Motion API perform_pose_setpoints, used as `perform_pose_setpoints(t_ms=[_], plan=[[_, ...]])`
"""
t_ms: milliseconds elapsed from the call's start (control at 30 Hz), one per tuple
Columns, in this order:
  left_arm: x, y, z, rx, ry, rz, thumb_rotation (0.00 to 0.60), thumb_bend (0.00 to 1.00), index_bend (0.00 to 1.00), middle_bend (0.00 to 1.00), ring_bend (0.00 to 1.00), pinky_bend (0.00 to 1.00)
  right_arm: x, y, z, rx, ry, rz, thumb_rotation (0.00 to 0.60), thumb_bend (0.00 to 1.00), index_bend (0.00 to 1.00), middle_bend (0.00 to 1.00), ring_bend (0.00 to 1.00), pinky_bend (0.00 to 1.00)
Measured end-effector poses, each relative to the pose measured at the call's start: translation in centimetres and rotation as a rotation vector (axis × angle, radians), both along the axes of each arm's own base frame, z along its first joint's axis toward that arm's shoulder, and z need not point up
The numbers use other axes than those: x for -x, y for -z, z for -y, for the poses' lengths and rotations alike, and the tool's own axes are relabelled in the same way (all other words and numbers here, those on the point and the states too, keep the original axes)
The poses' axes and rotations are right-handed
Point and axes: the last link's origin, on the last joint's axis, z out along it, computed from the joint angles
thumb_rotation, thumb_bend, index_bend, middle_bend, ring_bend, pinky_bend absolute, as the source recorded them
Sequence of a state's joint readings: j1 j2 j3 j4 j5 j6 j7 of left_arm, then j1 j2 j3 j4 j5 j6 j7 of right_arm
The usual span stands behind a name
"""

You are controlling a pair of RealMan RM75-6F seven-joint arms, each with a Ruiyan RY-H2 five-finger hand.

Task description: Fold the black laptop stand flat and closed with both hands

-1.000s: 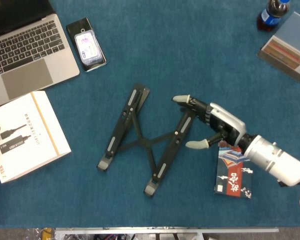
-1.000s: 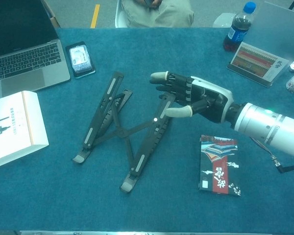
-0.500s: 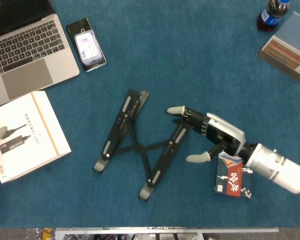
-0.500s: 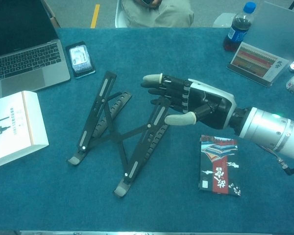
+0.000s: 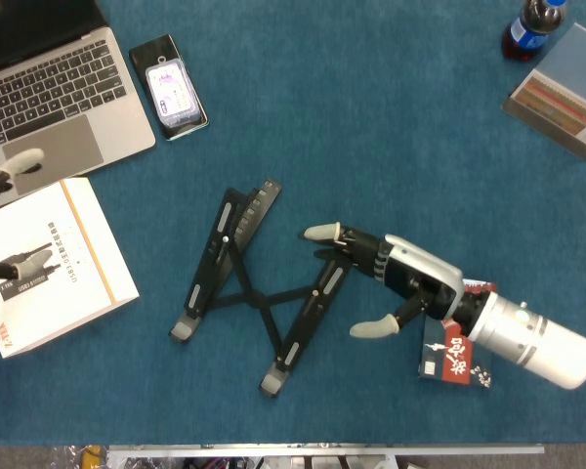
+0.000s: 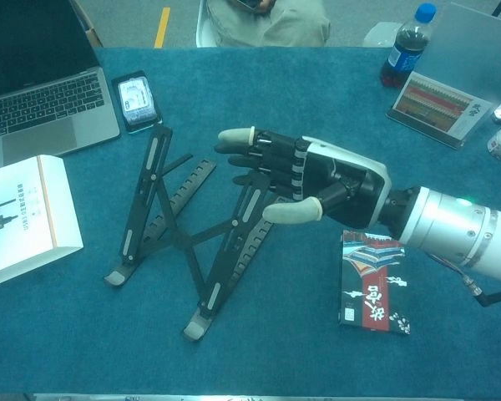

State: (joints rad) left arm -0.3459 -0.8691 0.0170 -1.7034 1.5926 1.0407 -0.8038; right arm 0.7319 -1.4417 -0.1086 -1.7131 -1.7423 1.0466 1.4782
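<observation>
The black laptop stand [image 5: 215, 262] lies spread in an X on the blue table, its two rails apart and roughly parallel. In the chest view the stand [image 6: 142, 200] is left of centre. My right hand [image 5: 400, 278] reaches in from the right with fingers stretched and thumb apart, its fingertips against the upper part of the stand's right rail [image 6: 242, 221]; it grips nothing. My left hand [image 5: 20, 161] shows only at the far left edge, fingers spread above the white box, well away from the stand.
A laptop [image 5: 49, 88] and a phone [image 5: 171, 86] lie at the back left, a white box [image 5: 68, 264] at the left. A patterned booklet [image 5: 456, 352] lies under my right forearm. A cola bottle [image 5: 532, 24] and a flat box [image 5: 566, 93] stand at the back right.
My right hand has pushed leftward and nearer, sliding the stand left across the table. My left hand has come into view at the left edge.
</observation>
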Motion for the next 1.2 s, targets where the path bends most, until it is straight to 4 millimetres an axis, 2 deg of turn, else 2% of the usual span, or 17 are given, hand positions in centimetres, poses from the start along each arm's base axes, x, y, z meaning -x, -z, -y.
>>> perform_pose_setpoints(t_ms=[800,1200], plan=[[-1.4,0.0,-0.4,0.176,-0.029,0.243,0.600,0.25,0.06,0.13,0.08,0.14,-2.1,-0.8,-2.6,-0.043,-0.085,0.048,0.600,0.07,0.13,0.08,0.00,0.05],[-4.0,0.6,-1.4,0.292,0.009,0.380,0.600,0.25,0.06,0.14,0.09,0.14,-2.6,-0.9,-3.4,-0.062,-0.112,0.049,0.600,0.07,0.13,0.08,0.00,0.05]])
